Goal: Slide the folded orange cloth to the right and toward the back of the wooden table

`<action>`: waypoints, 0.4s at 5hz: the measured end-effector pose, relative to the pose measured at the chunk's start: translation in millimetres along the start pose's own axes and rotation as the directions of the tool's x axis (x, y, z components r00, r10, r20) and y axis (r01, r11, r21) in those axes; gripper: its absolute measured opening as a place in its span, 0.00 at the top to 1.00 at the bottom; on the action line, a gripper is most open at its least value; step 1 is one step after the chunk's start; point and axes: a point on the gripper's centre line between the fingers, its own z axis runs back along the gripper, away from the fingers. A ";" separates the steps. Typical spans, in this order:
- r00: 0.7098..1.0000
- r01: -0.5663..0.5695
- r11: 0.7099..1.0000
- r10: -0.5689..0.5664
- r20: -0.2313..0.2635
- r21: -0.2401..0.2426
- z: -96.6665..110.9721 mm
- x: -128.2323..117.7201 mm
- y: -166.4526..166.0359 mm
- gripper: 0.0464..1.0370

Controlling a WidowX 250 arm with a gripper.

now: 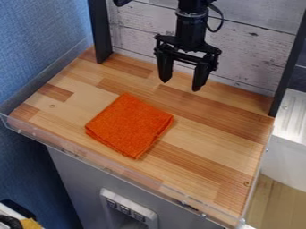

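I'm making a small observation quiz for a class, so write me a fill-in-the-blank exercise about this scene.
The colour of the cloth lying on the wooden worktop is ____.
Between its parted fingers, the gripper holds ____.
The wall at the picture's upper left is coloured ____.

Missing words, in order: orange; nothing; blue.

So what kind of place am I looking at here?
Probably a robotics lab or test station: a black robot arm hangs over a wooden tabletop edged with a clear plastic guard, with a folded orange cloth lying on it.
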 end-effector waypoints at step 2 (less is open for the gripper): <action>0.999 0.031 1.000 -0.031 -0.012 -0.003 -19.2 -23.7 9.5 0.04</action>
